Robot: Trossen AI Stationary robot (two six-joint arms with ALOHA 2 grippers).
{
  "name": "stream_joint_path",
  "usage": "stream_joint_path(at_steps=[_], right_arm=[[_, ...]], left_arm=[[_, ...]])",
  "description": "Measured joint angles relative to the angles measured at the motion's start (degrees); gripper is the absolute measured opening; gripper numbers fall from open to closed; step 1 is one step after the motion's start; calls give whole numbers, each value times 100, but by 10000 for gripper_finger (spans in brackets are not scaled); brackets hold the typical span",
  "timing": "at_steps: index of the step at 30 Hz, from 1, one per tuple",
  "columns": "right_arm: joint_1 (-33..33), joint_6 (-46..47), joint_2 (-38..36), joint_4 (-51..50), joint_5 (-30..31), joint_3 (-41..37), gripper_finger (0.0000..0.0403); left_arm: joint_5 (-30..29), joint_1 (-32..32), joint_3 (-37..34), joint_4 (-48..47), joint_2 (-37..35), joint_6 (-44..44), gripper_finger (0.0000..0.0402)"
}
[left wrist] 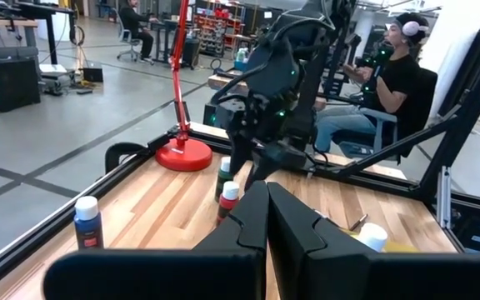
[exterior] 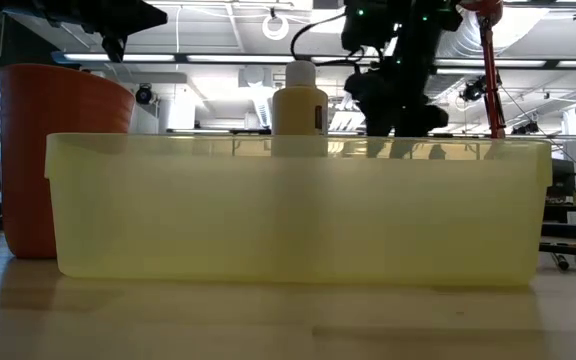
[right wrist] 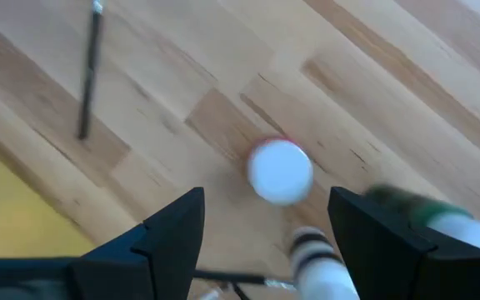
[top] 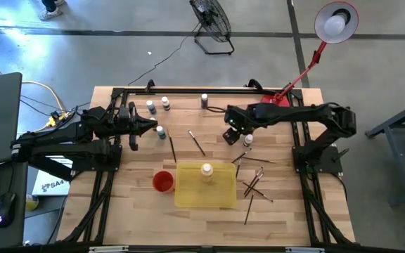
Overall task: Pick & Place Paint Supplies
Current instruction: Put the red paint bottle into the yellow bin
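**Sorting paint supplies: right gripper poised above a bottle**

Showing the wooden table (top: 139, 211) from above, with paint bottles and brushes scattered around a deep yellow tray (top: 188, 197); the bottles are small, dark or coloured in body, each with a pale round cap; the brushes are thin dark sticks.

Count, overhead view: one larger yellowish bottle (top: 206, 171) stands upright inside the tray, toward its 12 o'clock edge; three small bottles (top: 166, 102) cluster near the table's 11 o'clock corner; one bottle (top: 204, 100) stands alone at 12 o'clock; one (top: 162, 132) sits just beside the left gripper's tip; at least one more (top: 248, 140) stands under the right arm, where the wrist view shows a white-capped bottle (right wrist: 280, 171) directly below the fingers and further caps at its edge. Brushes: two loose near table centre (top: 197, 143); a crossed heap (top: 255, 184) at 3 o'clock of the tray, too tangled to count. One red cup (top: 162, 181) touches the tray's 9 o'clock side.

Right gripper (top: 232, 135): jaws spread wide, hanging over the white-capped bottle, gripping nothing; left gripper (top: 150, 126): fingers (left wrist: 252, 221) pressed together, empty, at the table's 10 o'clock.
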Motion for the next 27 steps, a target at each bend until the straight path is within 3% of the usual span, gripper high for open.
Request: stream_joint_path(at_steps=[13,27], right_arm=[[-171,-147,213,199,40,2,245],[-269,-147,353,201,-238,0,213]], left_arm=[[-52,-1,0,-158,-1,0,0],[-67,0,0,-173,-1,0,0]])
